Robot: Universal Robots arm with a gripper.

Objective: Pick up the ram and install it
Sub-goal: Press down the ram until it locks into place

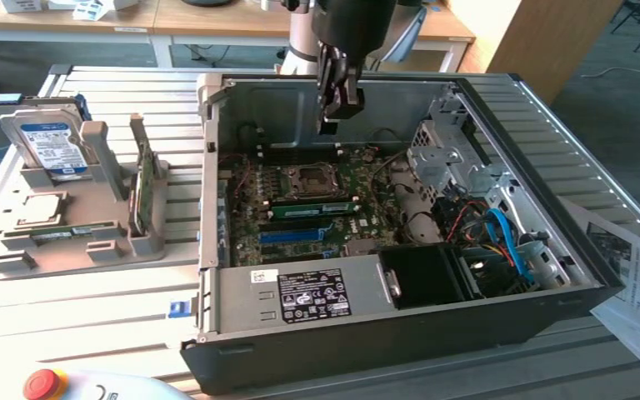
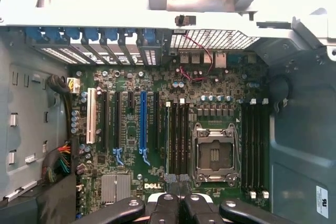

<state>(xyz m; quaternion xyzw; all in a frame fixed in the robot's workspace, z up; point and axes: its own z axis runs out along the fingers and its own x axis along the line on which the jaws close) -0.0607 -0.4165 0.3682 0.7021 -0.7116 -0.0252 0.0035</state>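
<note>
My gripper (image 1: 330,125) hangs shut inside the open computer case (image 1: 214,200), well above the motherboard (image 1: 297,237), with nothing between its fingers. A ram (image 1: 311,208), a slim green stick, stands on edge in a slot beside the bare CPU socket (image 1: 311,179). In the wrist view the closed gripper (image 2: 178,184) points down over the dark ram slots (image 2: 177,135) next to the CPU socket (image 2: 215,153). What looks like a second slim green stick (image 1: 72,231) stands on edge in the grey holder (image 1: 109,250) at the exterior view's left.
The holder also carries a silver hard drive (image 1: 51,143) with a blue-white label, an upright green card (image 1: 140,187) and a square chip (image 1: 40,208). Inside the case are a power supply (image 1: 297,296), drive cage (image 1: 453,162) and blue cables (image 1: 509,237). A red stop button (image 1: 42,383) sits at the front.
</note>
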